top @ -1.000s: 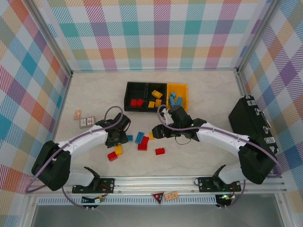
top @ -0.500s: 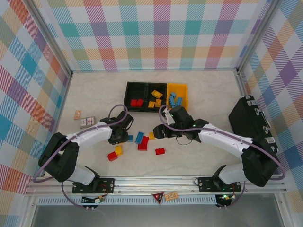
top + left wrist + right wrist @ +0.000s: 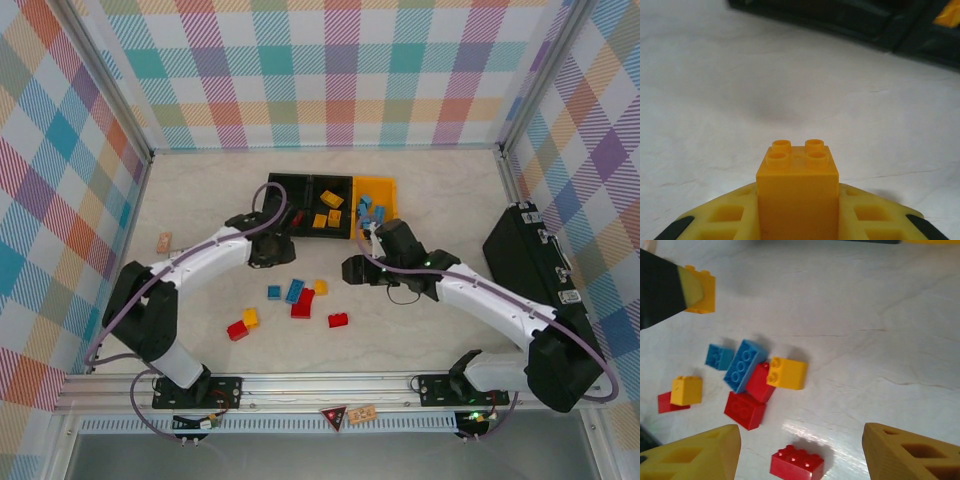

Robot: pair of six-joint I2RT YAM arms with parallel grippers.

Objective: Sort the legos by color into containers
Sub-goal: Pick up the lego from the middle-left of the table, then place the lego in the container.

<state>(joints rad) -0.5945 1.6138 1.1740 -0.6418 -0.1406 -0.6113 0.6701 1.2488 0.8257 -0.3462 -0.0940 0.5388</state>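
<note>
Since a second ago our left gripper (image 3: 274, 246) has left the loose legos (image 3: 300, 298) on the table and swung up to the near wall of the containers (image 3: 311, 178), its jaws clamped on a yellow-orange brick (image 3: 797, 187). Our right gripper (image 3: 352, 268) has backed a little off the pile, jaws apart and empty. We judge the main risk to be a wrong bin: we stand by the left black bin with its red bricks (image 3: 297, 216), while the yellow ones (image 3: 331, 200) lie in the middle bin. If we let go early, the brick falls among reds or short on the table
</note>
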